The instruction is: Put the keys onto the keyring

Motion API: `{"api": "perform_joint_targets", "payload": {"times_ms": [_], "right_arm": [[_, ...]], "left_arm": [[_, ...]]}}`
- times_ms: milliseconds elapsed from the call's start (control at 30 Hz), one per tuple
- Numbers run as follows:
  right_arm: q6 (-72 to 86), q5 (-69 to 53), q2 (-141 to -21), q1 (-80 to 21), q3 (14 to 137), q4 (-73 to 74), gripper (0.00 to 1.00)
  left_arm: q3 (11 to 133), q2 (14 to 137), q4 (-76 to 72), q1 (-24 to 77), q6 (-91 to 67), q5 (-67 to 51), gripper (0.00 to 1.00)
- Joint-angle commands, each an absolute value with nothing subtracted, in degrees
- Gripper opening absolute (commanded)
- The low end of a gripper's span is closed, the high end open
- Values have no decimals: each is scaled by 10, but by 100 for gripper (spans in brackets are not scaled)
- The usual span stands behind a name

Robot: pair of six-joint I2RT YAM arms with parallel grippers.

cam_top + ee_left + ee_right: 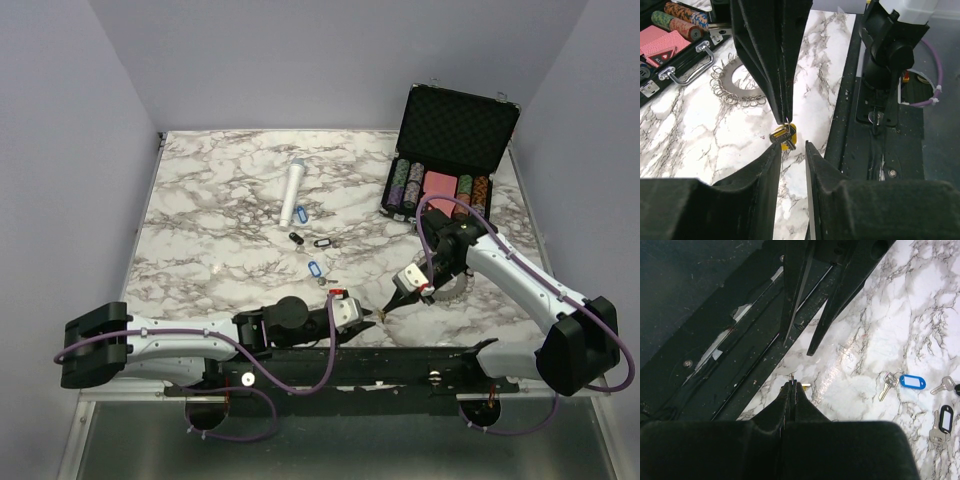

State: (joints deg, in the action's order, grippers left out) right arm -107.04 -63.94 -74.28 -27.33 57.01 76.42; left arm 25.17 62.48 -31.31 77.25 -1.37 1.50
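Marble tabletop [200,250]: right end effector [786,119] pinches yellow-tagged key [784,136] just before spread left end effector [792,148].

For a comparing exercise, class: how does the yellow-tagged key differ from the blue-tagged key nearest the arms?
The yellow-tagged key is pinched in the shut right gripper; the blue-tagged key lies loose on the table. One tag is yellow, the other blue. Both are small metal keys with plastic tags.

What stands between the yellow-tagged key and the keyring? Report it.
The right gripper. The yellow-tagged key is pinched in the right gripper, which lies between it and the keyring. The open left gripper sits on the key's other side.
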Motion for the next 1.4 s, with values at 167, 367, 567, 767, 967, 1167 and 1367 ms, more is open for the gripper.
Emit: {"api": "perform_joint_targets", "payload": {"times_ms": [167,367,567,767,967,1167,1367], "right_arm": [[-1054,-668,-737,-277,562,770,0],[-1044,-670,-739,-277,563,766,0],[-1036,-670,-741,-277,563,762,0],[-1029,-668,-742,-276,565,760,0],[-1025,-667,-744,-276,567,760,0],[-1021,-671,-744,-276,567,760,0],[-1017,-673,-744,-277,569,758,0]], "left_arm": [[273,663,-364,785,-21,72,31],[278,673,-365,789,-24,96,31],[285,681,-362,792,-24,104,31],[293,690,-354,795,-26,96,31],[293,692,-352,796,-27,95,31],[301,703,-347,796,-25,106,31],[306,709,-345,799,-24,114,29]]}}
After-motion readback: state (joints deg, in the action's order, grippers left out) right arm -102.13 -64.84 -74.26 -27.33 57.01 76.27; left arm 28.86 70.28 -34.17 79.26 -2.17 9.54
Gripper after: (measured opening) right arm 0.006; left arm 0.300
